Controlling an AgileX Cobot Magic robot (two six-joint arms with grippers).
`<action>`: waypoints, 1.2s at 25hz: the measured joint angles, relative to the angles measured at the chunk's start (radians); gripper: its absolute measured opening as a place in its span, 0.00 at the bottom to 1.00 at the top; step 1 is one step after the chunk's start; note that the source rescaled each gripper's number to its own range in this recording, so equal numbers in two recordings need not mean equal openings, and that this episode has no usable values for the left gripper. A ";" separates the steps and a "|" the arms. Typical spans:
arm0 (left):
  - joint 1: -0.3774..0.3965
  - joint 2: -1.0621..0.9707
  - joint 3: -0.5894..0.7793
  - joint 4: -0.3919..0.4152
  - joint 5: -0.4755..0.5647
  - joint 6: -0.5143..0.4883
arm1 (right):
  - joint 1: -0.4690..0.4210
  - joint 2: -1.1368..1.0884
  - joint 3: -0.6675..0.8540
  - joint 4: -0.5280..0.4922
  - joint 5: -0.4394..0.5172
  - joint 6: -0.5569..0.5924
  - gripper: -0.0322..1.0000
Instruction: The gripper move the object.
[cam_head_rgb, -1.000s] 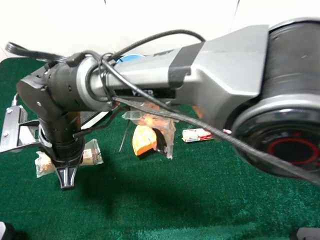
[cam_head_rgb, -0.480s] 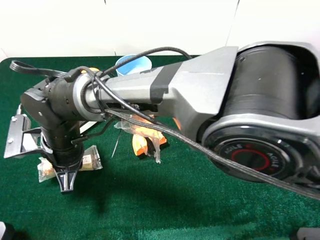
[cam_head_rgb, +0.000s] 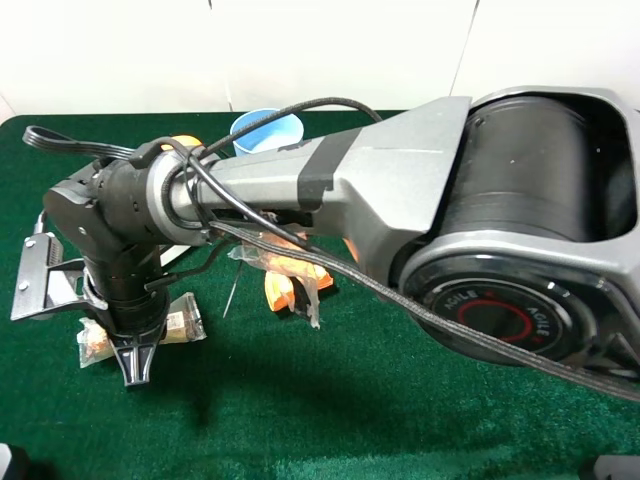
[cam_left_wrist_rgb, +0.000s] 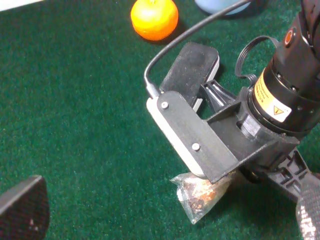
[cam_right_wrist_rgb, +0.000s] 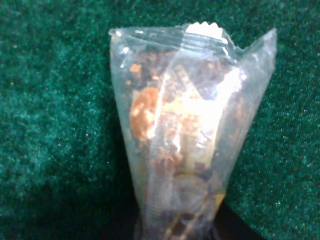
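Note:
The snack bar (cam_head_rgb: 183, 320) in a clear crinkly wrapper with beige-brown contents lies on the green mat at the left. My right arm reaches across the middle and its gripper (cam_head_rgb: 132, 362) points down onto the bar's middle, with the bar's ends sticking out on both sides. In the right wrist view the bar (cam_right_wrist_rgb: 180, 140) fills the frame, pinched narrow between dark fingers at the picture's edge. The left wrist view shows the bar (cam_left_wrist_rgb: 197, 192) under the right wrist's camera plate (cam_left_wrist_rgb: 192, 142). My left gripper (cam_left_wrist_rgb: 165, 220) is open, its fingers wide apart, short of the bar.
An orange waffle wedge lies right of the bar, under the arm. A blue cup (cam_head_rgb: 268, 128) and an orange fruit (cam_left_wrist_rgb: 154, 17) stand at the back. The big grey arm (cam_head_rgb: 520, 230) hides the right half of the mat.
The right arm's big joint has shifted across the exterior view and now hides the pink-white candy stick. The gripper and the bar have barely moved.

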 joint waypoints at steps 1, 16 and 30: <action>0.000 0.000 0.000 0.000 0.000 0.000 | 0.000 0.000 0.000 0.001 0.000 0.000 0.10; 0.000 0.000 0.000 0.000 0.000 0.000 | 0.000 0.000 -0.026 0.003 -0.008 -0.001 0.97; 0.000 0.000 0.000 0.000 0.000 0.000 | -0.101 -0.144 -0.093 -0.133 0.256 0.112 1.00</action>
